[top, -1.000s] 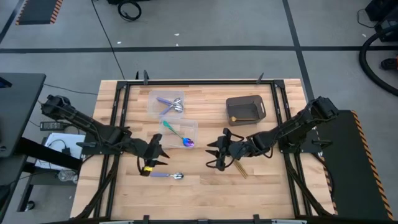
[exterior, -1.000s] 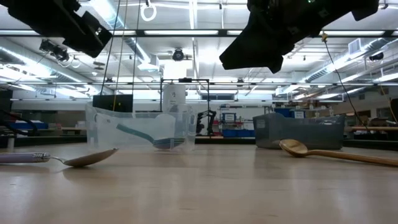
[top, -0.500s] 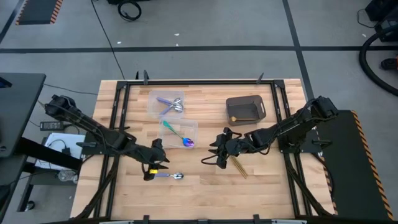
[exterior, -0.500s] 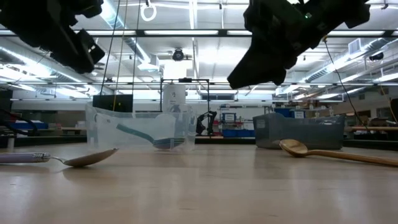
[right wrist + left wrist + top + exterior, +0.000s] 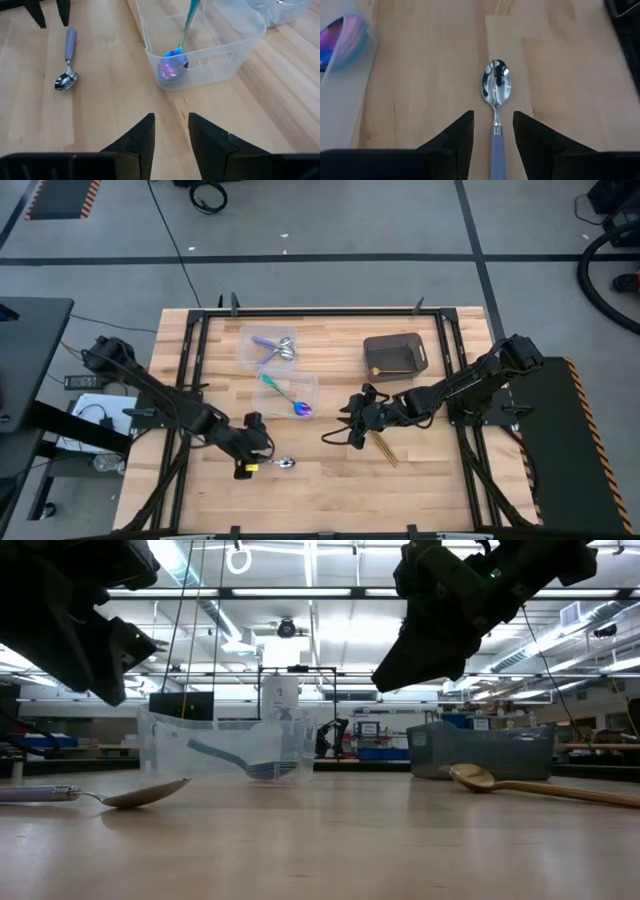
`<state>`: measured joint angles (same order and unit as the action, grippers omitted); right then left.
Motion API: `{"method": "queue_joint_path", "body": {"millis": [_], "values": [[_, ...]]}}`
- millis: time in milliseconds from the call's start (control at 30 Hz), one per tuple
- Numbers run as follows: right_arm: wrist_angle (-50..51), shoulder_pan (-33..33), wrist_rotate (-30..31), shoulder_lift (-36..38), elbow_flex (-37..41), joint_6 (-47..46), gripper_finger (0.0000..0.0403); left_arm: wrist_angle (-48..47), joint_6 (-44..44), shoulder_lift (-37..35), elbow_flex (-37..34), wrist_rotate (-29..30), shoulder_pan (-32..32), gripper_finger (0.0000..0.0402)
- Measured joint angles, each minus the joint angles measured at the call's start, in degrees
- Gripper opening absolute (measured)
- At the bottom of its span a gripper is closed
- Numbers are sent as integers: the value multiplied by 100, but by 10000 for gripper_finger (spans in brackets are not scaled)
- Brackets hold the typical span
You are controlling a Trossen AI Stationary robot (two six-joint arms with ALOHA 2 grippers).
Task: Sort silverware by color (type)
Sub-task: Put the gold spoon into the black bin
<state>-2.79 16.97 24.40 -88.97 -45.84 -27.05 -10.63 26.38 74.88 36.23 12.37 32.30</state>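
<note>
A lavender-handled spoon point(image 5: 496, 92) with a silver bowl lies flat on the table point(image 5: 287, 463). My left gripper point(image 5: 492, 114) is open and hovers above its handle point(image 5: 496, 150), one finger on each side, touching nothing. The low view shows this gripper point(image 5: 95, 660) well above the spoon point(image 5: 130, 796). My right gripper point(image 5: 171, 131) is open in the air near the table's middle point(image 5: 335, 435), beside a gold utensil point(image 5: 385, 448) lying flat on the wood. A teal-handled spoon with a purple head point(image 5: 174, 67) rests in a clear tub point(image 5: 290, 392).
A second clear tub point(image 5: 268, 346) at the far side holds lavender-handled utensils. A dark grey bin point(image 5: 395, 355) stands far right. In the low view the gold spoon point(image 5: 530, 786) lies at the right. Bare wood stretches along the near edge point(image 5: 330, 500).
My left gripper has moved toward the near edge and downward, coming over the lavender spoon's handle, which now lies between its open fingers. My right gripper has moved slightly downward. No utensil has moved.
</note>
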Motion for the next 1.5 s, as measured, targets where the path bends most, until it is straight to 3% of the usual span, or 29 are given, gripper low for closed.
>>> {"method": "queue_joint_path", "body": {"millis": [467, 833, 1500], "values": [[137, 2, -189, 0, 0, -17, 129, -1083, 29, 1132, 1046, 181, 111, 144], [2031, 208, -503, 0, -2, -1594, 129, -1110, -3, 1138, 1073, 192, 46, 144], [2925, 894, -568, 0, -135, -3463, 127, -1126, -370, 1138, 1073, 200, -515, 144]]}}
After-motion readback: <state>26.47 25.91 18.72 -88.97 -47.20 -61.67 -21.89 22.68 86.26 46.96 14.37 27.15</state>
